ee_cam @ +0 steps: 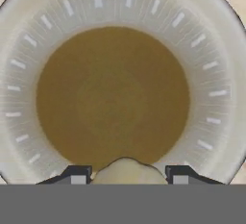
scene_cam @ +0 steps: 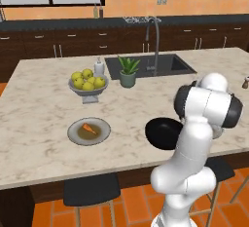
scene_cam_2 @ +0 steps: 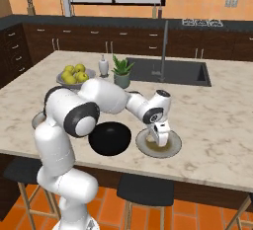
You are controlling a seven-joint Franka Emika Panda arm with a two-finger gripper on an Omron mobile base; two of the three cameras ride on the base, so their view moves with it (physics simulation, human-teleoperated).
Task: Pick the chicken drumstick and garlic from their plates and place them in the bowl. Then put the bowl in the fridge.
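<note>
Pincer [ee_cam: 127, 176]: half-closed low over the right plate [ee_cam: 218, 93], garlic [ee_cam: 127, 171] between its fingertips, apparently gripped.
Chicken drumstick [scene_cam: 88, 129]: lying on the left plate [scene_cam: 73, 134].
Bowl [scene_cam_2: 109, 138]: on the desk [scene_cam_2: 217, 118] between both plates, just beside the right one.
Nearby: fruit bowl [scene_cam: 88, 87], white bottle [scene_cam: 99, 66], potted plant [scene_cam: 128, 71], sink [scene_cam_2: 170, 71] behind.

Home kitchen: marble island [scene_cam: 44, 104] w/ sink [scene_cam: 151, 65] & tap [scene_cam: 154, 38], dark wood cabinets [scene_cam: 73, 43], fruit bowl [scene_cam: 88, 85], stools [scene_cam: 91, 192] on tile floor.

two plates [scene_cam: 78, 136], one bowl [scene_cam: 163, 132], one drumstick [scene_cam: 88, 129]
</note>
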